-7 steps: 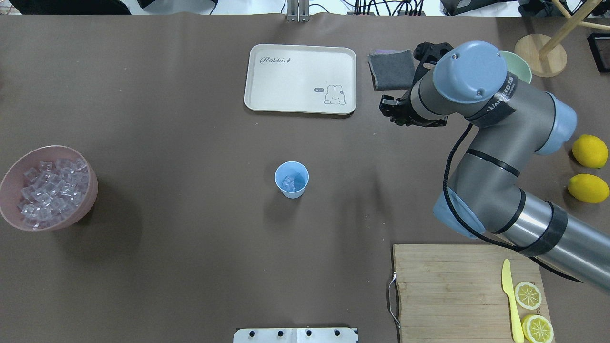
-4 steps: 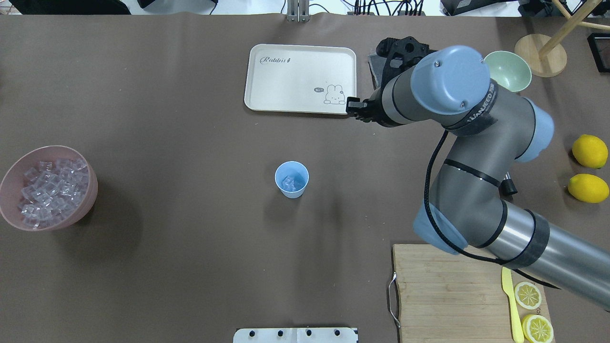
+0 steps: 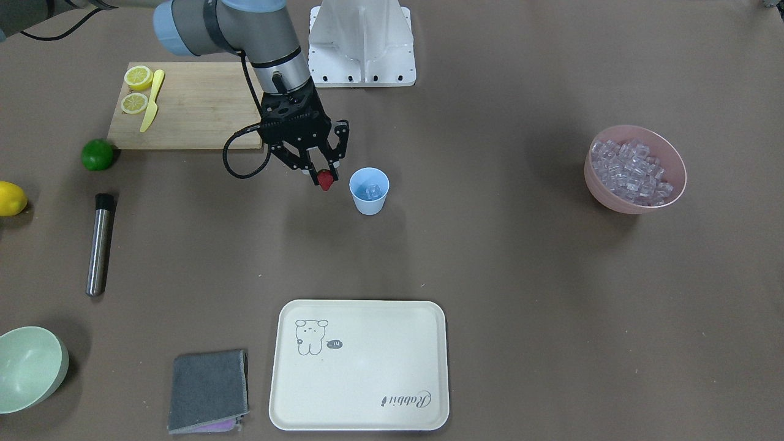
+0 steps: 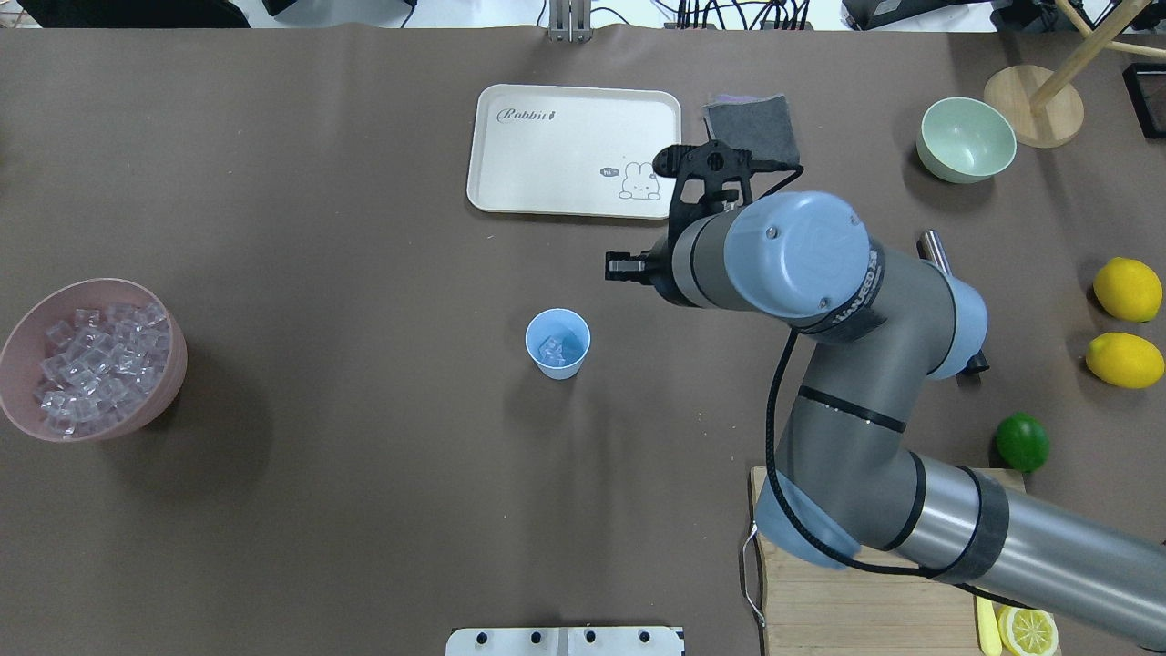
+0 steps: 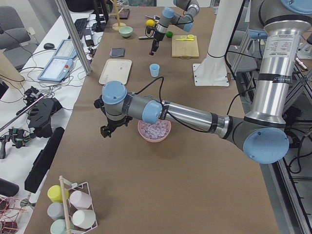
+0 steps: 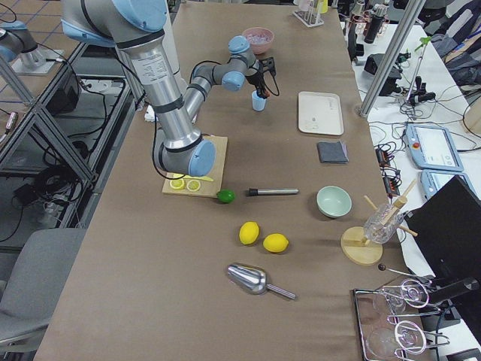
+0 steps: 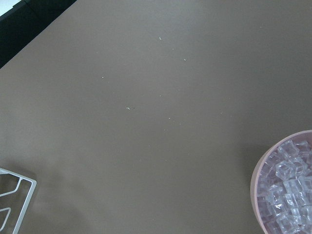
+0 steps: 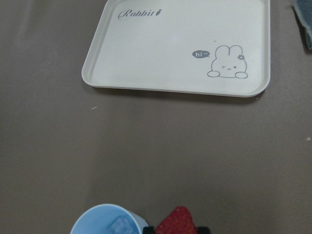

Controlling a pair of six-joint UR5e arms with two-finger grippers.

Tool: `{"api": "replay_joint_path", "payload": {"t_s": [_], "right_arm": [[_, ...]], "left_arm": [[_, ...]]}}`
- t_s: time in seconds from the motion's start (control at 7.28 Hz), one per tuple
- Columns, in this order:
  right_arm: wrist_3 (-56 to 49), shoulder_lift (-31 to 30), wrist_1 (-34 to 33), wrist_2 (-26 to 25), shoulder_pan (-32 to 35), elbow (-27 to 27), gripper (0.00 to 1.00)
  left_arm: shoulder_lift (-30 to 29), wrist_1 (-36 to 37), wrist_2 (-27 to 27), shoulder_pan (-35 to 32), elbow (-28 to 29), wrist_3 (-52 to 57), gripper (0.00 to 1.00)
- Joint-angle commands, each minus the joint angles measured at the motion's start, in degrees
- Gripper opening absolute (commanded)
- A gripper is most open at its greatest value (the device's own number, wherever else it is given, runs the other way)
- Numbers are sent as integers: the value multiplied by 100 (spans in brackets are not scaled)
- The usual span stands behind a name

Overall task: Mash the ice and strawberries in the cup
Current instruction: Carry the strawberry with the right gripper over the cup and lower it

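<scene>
Strawberry [image 3: 325,180] is pinched in the closed jaws of the right gripper [image 3: 323,174], just left of the cup [image 3: 369,191] mid-frame. Next, I think, it must go over the rim, then be released.

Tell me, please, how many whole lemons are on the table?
2. Both lie close together at the robot's far right: one lemon farther from the robot, the other lemon nearer. None seems hidden; the cut halves on the cutting board aren't counted.

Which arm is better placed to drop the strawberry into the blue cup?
The right: its pincer grips the strawberry just beside the cup. The left arm hangs far off by the pink bowl.
</scene>
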Motion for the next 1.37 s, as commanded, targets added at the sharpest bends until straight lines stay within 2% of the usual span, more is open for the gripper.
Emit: {"api": "replay_joint_path", "payload": {"t_s": [0.0,0.27,1.24], "right_arm": [[-471,12,60,-61,-198,-24,0],[-796,-23,499,-61,-242,-129,0],[-973,610,509,-307,-409,-920,0]], "left_arm": [[8,0,2,0,18,8,97],[96,-17,2,0,18,61,97],[114,-17,-7,0,-17,70,97]]}}
